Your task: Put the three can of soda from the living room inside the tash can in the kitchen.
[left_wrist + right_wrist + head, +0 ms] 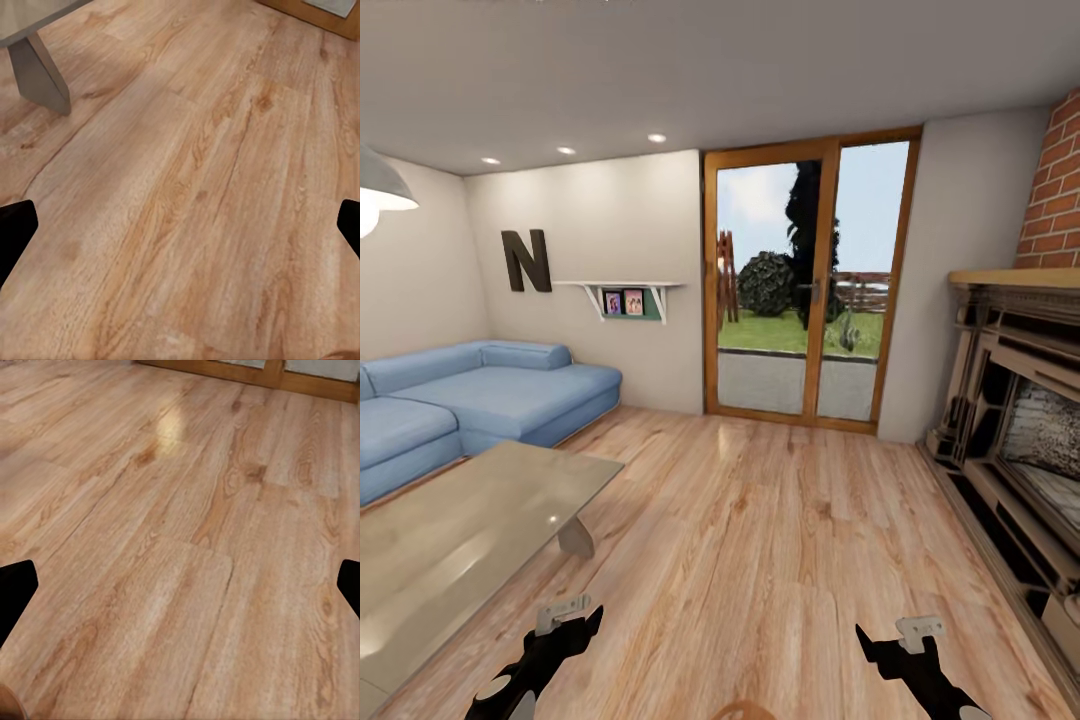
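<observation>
Three soda cans are my target, yet none is in sight; I'm in the living room, facing the sofa (480,395), glass coffee table (450,540) and fireplace (1010,400). My left gripper (565,625) and right gripper (905,640) hang spread and empty over the wood floor (760,520). I judge cans light, slick, easily dented: I'd pinch mid-body, gently.

Evenly bright simulator render. Daylight enters through the glazed door (807,285); recessed ceiling spots (657,138) glow. A soft glare patch lies on the wood floor (171,427). Textures slightly blurred; shadows faint.
</observation>
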{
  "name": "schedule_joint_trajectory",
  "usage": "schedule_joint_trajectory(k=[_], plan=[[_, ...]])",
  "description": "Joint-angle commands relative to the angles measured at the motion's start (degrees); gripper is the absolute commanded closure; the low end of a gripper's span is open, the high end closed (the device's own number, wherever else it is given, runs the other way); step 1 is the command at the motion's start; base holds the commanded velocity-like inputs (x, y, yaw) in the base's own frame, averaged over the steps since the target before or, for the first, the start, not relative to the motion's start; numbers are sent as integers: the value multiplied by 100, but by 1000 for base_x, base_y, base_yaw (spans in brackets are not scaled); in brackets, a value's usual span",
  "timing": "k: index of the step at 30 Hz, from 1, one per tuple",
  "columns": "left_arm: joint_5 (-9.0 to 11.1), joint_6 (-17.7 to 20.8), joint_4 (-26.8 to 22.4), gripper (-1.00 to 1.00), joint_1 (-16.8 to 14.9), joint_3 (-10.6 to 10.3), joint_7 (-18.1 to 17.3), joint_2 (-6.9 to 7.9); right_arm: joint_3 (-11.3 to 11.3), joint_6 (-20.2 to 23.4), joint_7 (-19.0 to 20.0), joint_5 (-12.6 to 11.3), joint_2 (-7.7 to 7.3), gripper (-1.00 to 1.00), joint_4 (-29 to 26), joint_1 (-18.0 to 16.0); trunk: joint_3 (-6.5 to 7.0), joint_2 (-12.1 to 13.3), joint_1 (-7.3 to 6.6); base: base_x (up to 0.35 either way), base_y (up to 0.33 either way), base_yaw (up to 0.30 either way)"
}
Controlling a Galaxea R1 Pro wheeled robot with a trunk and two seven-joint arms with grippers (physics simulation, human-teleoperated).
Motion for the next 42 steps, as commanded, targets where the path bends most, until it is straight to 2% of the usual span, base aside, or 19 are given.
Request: schedule_joint_trajectory(k=[1, 9, 25, 42], plan=[[0, 0, 0, -100, 0, 0, 0, 0, 1, 0, 0, 0, 1, -100, 0, 0, 18, 41, -23, 0, 0, 0], [0, 0, 0, -100, 0, 2, -1, 0, 6, 0, 0, 0, 5, -100, 0, 1, 162, 362, -198, 0, 0, 0], [-9, 7, 0, -100, 0, -7, -1, 2, 7, 0, 0, 0, 5, -100, 1, 1, 162, 362, -198, -24, 0, 0], [-10, 4, 0, -100, 0, -9, -1, 2, 7, 0, 0, 0, 5, -100, 1, 1, 162, 362, -198, -281, 0, 0]])
